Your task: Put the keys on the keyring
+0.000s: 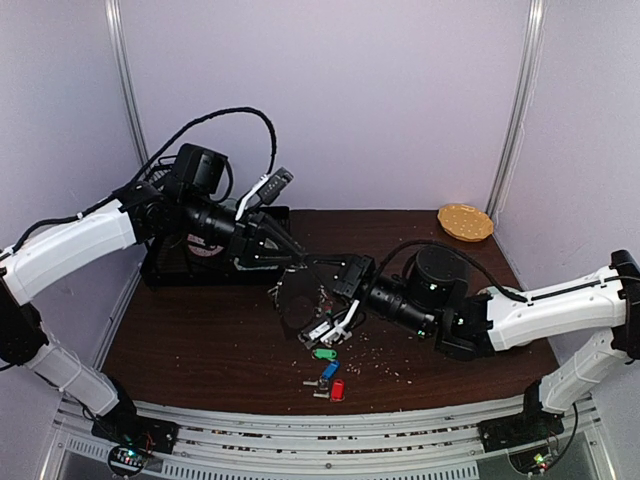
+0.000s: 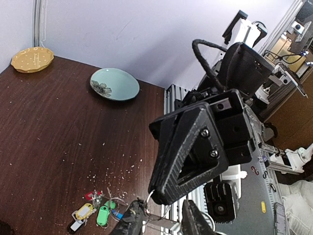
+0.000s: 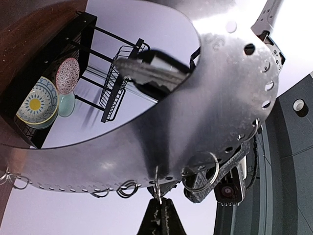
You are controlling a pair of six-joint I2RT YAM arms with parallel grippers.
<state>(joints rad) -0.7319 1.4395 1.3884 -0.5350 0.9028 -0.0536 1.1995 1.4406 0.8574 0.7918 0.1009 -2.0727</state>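
- Above mid-table, your right gripper clamps the keyring; any twist shifts its hole off line.
- Your left gripper: grip unclear; the key may slip.

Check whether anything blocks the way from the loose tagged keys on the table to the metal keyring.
Nothing visible does. The small silvery keys with green, blue and red plastic tags lie on the dark wooden table, just nearer than the flat perforated silvery metal keyring, which the right hand pinches at its rim.
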